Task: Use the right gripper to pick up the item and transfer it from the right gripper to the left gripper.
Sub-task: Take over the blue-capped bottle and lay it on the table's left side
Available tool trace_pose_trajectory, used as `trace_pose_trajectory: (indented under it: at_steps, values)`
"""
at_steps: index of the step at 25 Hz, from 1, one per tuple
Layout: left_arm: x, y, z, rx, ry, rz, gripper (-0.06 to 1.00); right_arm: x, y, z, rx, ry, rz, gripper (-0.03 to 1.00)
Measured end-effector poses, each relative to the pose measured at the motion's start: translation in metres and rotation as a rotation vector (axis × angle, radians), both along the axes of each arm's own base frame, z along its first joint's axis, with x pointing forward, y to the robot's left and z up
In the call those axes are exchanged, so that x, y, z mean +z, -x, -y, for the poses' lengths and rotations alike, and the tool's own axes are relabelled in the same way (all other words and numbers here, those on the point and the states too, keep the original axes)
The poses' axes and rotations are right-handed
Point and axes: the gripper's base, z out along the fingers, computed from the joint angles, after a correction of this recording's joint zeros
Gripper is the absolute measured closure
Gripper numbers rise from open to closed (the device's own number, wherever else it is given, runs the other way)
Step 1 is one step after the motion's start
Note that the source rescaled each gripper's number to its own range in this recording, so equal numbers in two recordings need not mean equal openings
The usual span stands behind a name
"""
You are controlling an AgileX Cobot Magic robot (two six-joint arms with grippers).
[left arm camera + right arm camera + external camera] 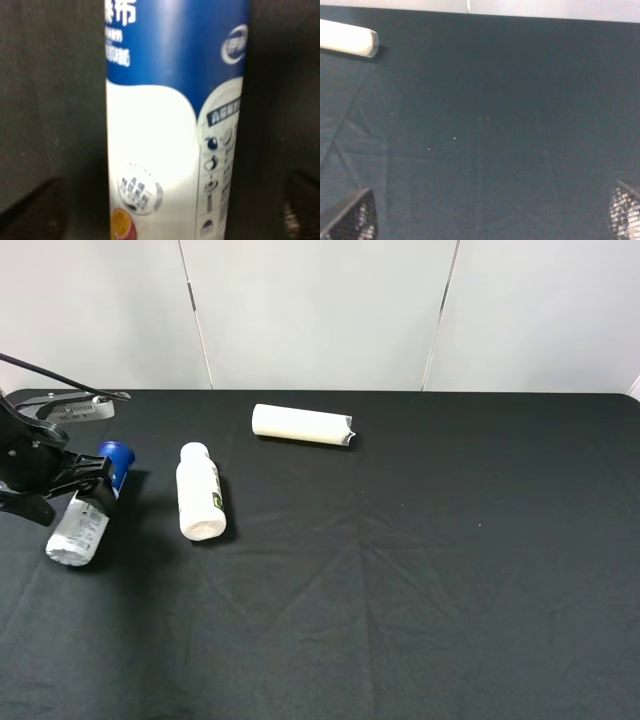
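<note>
Black tabletop (420, 570): three containers and two claws.
Plain white tube (301, 425) is lying near the far edge; all-white bottle (198, 492) is lying toward the left edge; blue-capped bottle (88, 508) is lying at the left edge, flanked by the left claw (80, 475), whose fingers are standing apart from its sides; right claw (492, 212) is hanging open over bare cloth.
</note>
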Motion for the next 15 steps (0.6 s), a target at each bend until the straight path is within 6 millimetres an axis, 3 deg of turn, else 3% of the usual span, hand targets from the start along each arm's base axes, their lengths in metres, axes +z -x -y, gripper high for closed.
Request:
trace_pose_trajectory:
  at_steps: [2,4,15]
  values:
    - [0.0,-0.0002,0.0,0.0,0.0,0.002,0.03,0.0,0.0,0.0,0.0,0.0,0.0,-0.03]
    - [0.0,-0.0002,0.0,0.0,0.0,0.002,-0.02,0.0,0.0,0.0,0.0,0.0,0.0,-0.03]
    - [0.0006,-0.0002,0.0001,-0.001,0.001,-0.004,-0.05,0.0,0.0,0.0,0.0,0.0,0.0,-0.03]
